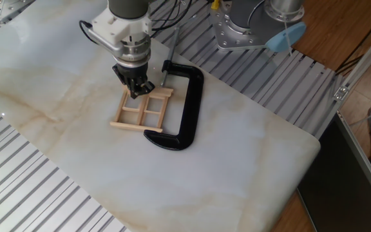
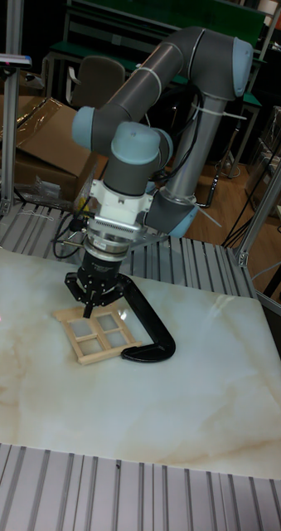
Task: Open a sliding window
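While the arm hangs over the slab, scene reads as follows.

Sliding window (image 1: 143, 111): small pale-wood frame with crossbars making panes, lying flat on the marble slab (image 1: 237, 161); also seen in the tall fixed view (image 2: 94, 328). One end sits inside the mouth of the black C-clamp (image 1: 184, 106), its far rail by the clamp's screw, its near rail touching the clamp's lower foot.

Gripper (image 1: 138, 90): pointing straight down at the window's far-left corner, black fingers right at the top rail. In the tall fixed view (image 2: 96, 309) the fingers are closed together, tips at the frame's upper edge.

Jaw state: closed. Whether the tips actually pinch a stick or just touch it, cannot tell; the wrist blocks the contact in the fixed view and it is too small in the other.

C-clamp: lying flat on the slab, open side facing the window, screw rod running up toward the grooved metal table (image 1: 37, 193). In the tall view (image 2: 148, 336) it curls around the window's right side.

Arm (image 2: 169, 91): grey UR5 links with light blue caps, bent over the slab from the back.

Slab: white marble with tan veins, resting on the ribbed aluminium table.
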`<state>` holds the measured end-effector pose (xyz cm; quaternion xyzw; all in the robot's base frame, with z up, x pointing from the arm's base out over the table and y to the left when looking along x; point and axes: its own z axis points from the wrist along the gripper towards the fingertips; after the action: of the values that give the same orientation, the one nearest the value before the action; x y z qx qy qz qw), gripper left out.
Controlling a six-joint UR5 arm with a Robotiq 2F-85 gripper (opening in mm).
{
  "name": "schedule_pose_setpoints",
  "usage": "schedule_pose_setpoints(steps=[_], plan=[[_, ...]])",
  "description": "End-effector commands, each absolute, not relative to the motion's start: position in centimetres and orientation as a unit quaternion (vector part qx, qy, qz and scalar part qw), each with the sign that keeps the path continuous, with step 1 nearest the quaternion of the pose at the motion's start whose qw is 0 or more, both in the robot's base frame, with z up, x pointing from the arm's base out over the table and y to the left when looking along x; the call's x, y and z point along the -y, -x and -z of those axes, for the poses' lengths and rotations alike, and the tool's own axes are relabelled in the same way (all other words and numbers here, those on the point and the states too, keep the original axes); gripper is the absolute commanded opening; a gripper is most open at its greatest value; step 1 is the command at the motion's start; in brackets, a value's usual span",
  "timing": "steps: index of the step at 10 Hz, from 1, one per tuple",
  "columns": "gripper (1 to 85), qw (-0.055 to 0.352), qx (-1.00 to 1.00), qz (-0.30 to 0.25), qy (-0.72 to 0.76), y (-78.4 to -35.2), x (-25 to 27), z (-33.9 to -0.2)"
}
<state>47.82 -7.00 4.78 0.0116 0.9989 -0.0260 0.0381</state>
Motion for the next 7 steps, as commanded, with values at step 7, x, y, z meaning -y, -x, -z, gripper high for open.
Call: schedule_pose_setpoints(steps=[7], plan=[[0.7,0.074,-0.988,0.006,-0.136,-47.0,6.9,-8.5]])
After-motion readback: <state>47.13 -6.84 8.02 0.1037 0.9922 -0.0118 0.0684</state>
